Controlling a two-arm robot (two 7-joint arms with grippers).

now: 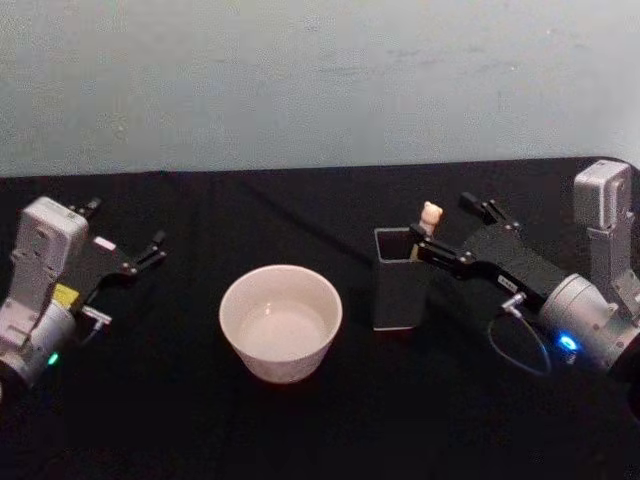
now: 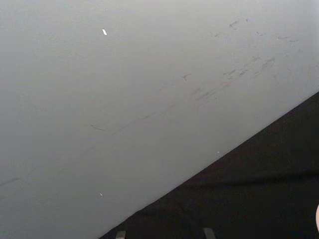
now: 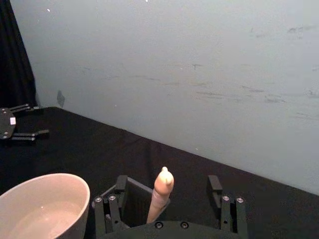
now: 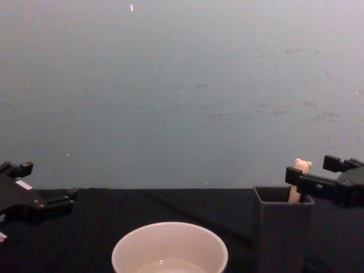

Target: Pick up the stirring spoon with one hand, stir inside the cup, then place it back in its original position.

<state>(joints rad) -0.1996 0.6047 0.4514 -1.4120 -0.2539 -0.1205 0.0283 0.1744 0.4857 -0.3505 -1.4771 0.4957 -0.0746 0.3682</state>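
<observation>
Now right claw [image 1: 441, 226] gapes astride stirring spoon [image 1: 431, 214] in holder [image 1: 398, 295]; left claw [image 1: 128, 224] likewise spread, parked leftward.

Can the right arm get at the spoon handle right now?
Probably yes: the right gripper is open over the holder, fingers either side of the upright stirring spoon, nothing between. The cup stands apart; the left gripper sits parked at the left.

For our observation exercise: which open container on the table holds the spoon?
The dark grey square holder; the bear-topped spoon stands in it, unlike the round cream cup.
</observation>
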